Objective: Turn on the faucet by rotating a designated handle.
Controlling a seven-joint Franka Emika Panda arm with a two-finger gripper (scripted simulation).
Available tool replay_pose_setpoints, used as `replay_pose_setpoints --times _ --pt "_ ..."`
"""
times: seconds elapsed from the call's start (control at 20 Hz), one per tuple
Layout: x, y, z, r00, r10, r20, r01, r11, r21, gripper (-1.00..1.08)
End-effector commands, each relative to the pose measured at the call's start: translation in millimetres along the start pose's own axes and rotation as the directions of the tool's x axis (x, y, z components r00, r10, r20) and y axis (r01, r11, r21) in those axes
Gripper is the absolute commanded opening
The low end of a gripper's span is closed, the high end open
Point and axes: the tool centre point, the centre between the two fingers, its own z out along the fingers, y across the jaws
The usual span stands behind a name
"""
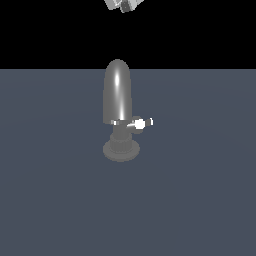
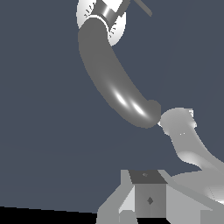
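The faucet [image 1: 117, 95] stands upright in the middle of the floor, a grey shiny bullet-shaped body on a ribbed neck and round disc base [image 1: 120, 150]. The handle [image 1: 140, 123] is a short bright stub jutting from the neck toward the exterior view's right. My gripper [image 1: 122, 5] is high above the faucet, cut off by the frame edge and touching nothing. In the wrist view the faucet [image 2: 111, 74] appears from above as a long curved body. Grey gripper parts [image 2: 148, 199] show at the frame edge. Whether the jaws are open or shut does not show.
A flat dark blue-grey floor [image 1: 200, 200] surrounds the faucet. A curved pale grey shape [image 2: 186, 135] lies beside the faucet's tip in the wrist view; what it is cannot be told.
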Motion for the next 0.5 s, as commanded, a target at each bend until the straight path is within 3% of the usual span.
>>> replay_pose_setpoints --times 0.0,0.25,0.45 --pt "15 -4 0 0.998 0.045 0.054 -0.046 0.999 0.019 -1.00" --pt "47 -9 2 0.976 0.136 0.168 -0.146 0.988 0.051 -1.00" --pt "74 -12 6 0.941 0.208 0.266 -0.234 0.970 0.070 -1.00"
